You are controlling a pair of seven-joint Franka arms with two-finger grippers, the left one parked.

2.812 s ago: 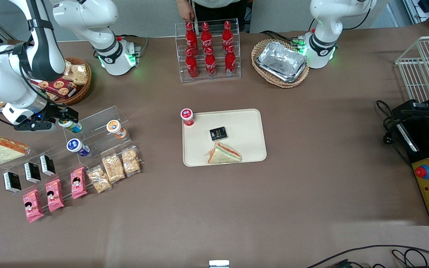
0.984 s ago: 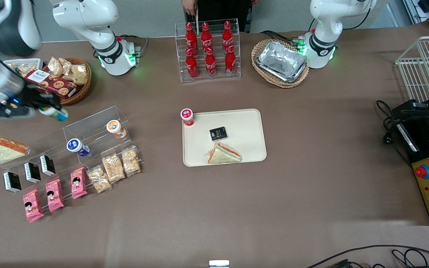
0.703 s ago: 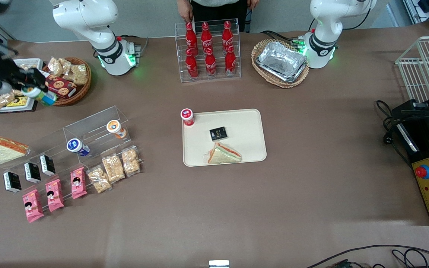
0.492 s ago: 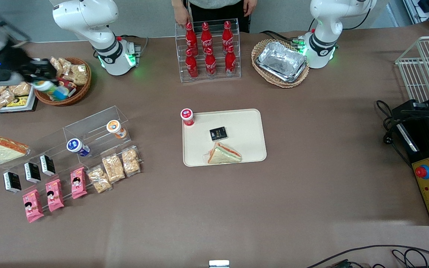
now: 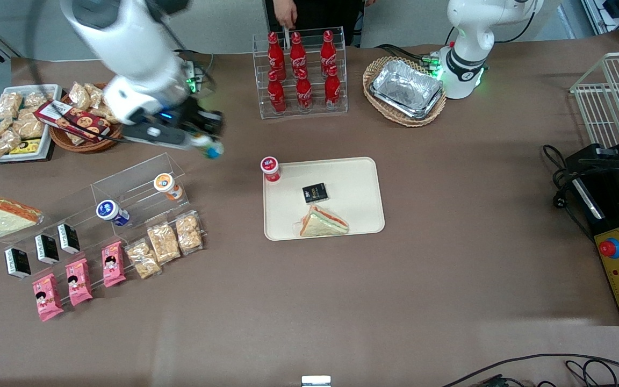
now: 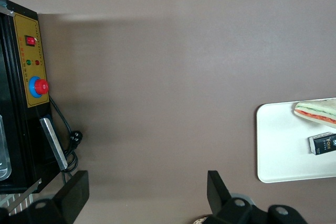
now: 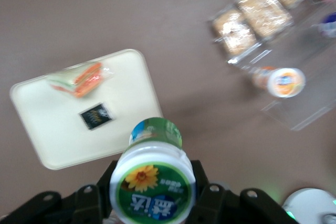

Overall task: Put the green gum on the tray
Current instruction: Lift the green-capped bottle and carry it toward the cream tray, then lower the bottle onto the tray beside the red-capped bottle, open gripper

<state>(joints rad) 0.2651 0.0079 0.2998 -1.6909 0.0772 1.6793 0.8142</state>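
Green rings the white cap of the green gum (image 7: pixel 152 187), and a yellow flower is printed on top. Its label shows green and blue. It is a small round bottle, and the pincer (image 7: pixel 152 195) holds it tight by its sides, with a dark finger on each side.

From the front, the pincer (image 5: pixel 202 141) hangs in the air above the brown counter (image 5: pixel 309 279). The green gum (image 5: pixel 208 147) sticks out of its tip, tilted. It is up over bare counter, between the clear plastic shelf (image 5: pixel 137 177) and the tray (image 5: pixel 360 185), and farther from the front camera than both.

That tray is flat and beige, with round corners and a low rim. A red-capped bottle (image 5: pixel 270 168) stands at the corner nearest the pincer. A small black packet (image 5: pixel 315 192) lies near the middle. A sandwich (image 5: pixel 323 222) lies by the edge nearest the front camera. The side of the tray toward the parked arm's end is bare, and so is the strip along its edge farthest from the front camera, except for the red-capped bottle at its corner.

An orange-capped bottle (image 5: pixel 166 185) and a blue-capped bottle (image 5: pixel 109 211) sit on the clear shelf. A rack of red cola bottles (image 5: pixel 300 72) stands farther from the front camera than the tray. Open brown counter lies between the pincer and the tray.
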